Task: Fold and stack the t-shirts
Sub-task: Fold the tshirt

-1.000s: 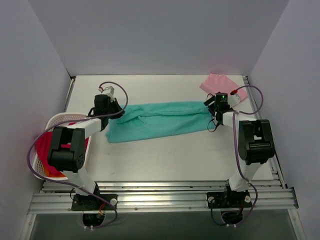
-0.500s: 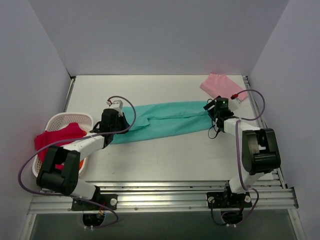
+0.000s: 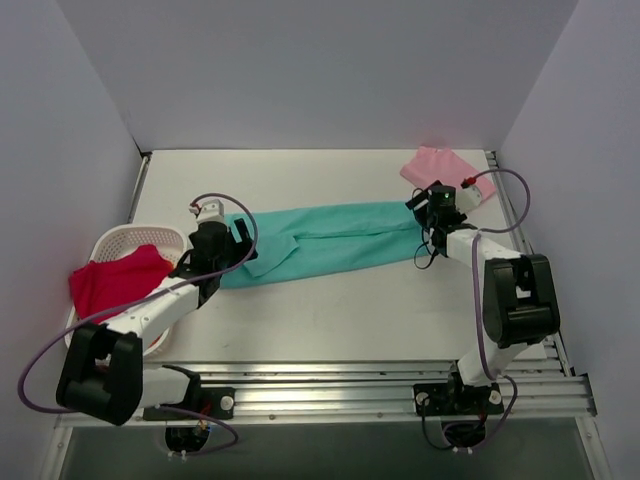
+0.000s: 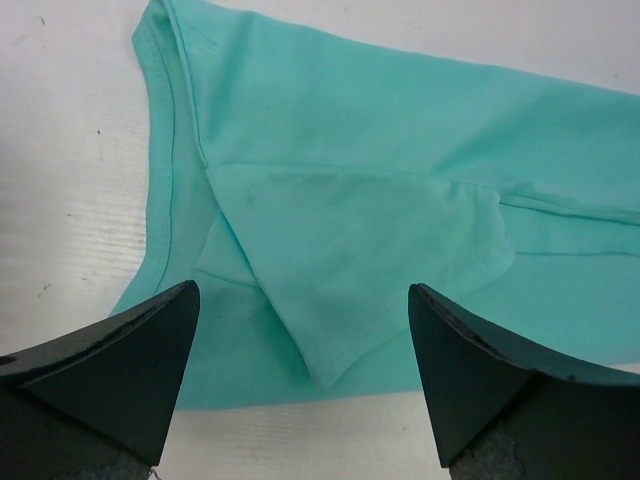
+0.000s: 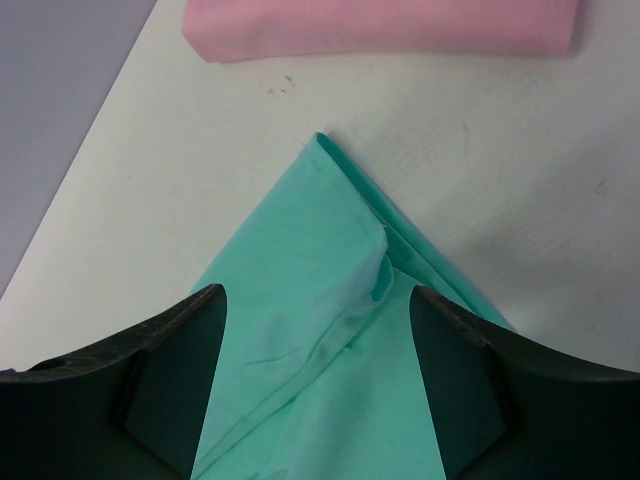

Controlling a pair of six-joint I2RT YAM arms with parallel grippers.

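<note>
Teal-green t-shirt (image 3: 330, 240) folded into long strip, flat across middle of table (image 3: 340, 310), running left to right. Left gripper (image 3: 243, 247) over strip's left end: jaws spread wide, nothing pinched, hem and folded sleeve showing between them. Right gripper (image 3: 424, 216) at strip's right corner: jaws spread, straddling pointed fold, not clamping. Pale pink t-shirt (image 3: 437, 168) folded at far right, near teal corner, not touching. White lattice basket (image 3: 112, 238) at left edge, red garment (image 3: 110, 282) draped over it.
</note>
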